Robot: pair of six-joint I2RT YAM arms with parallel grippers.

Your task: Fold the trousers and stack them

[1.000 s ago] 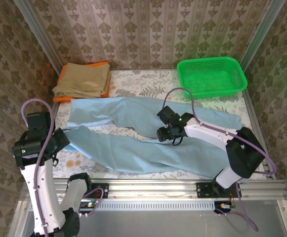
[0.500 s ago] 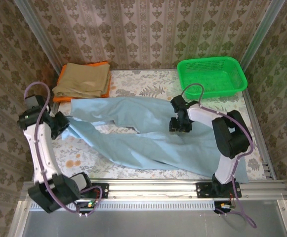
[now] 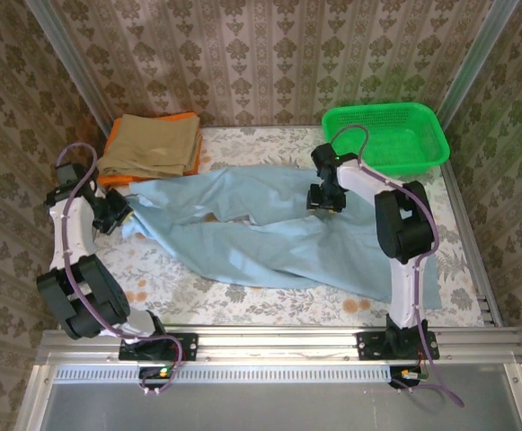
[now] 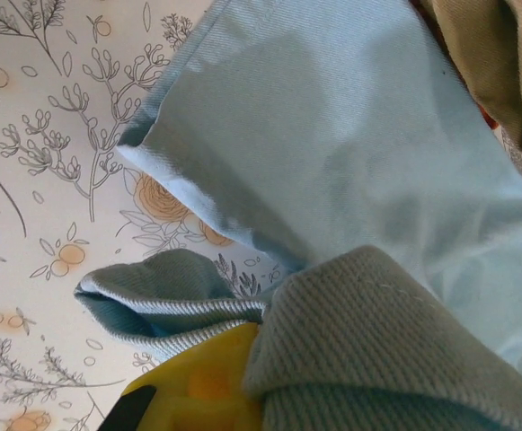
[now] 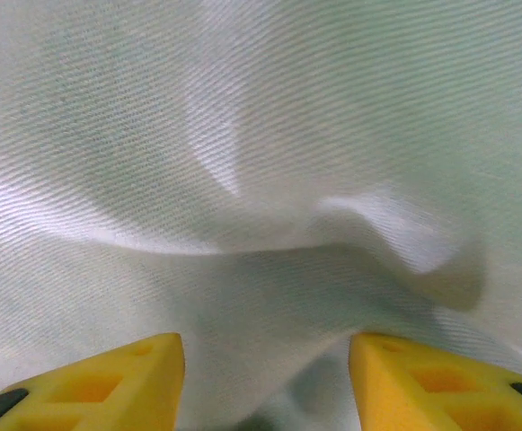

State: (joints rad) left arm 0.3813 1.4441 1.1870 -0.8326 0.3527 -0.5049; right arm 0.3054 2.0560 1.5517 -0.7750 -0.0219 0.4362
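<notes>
— Flowered tablecloth [image 3: 261,148], seen from above: the blue trousers [image 3: 261,247] sprawl to the left of the green basket [image 3: 382,109] and nearer than it, with one leg end reaching far to its left. What worries you?

— The left claw [image 3: 117,215], far left of the basket, is closed on that leg end. The right claw [image 3: 325,199], just off the basket's near left corner, sits down on the fabric. If one pulls while the other pins, the trousers bunch instead of folding flat. The tan trousers [image 3: 153,144] lie close beside the left claw, so a drag could catch them.

— And the left wrist camera?

— Blue fabric [image 4: 332,162] wraps over one yellow finger [image 4: 193,386], clamped tight. The other finger is buried, so I can't judge how much is caught. A thin pinch could slip out.

— Right wrist?

— That claw [image 5: 265,377] stands about half open, with a ridge of fabric [image 5: 261,135] rising between the fingers, not pinched as far as I can see. I can't tell how many layers lie there, so closing might take both legs.
</notes>
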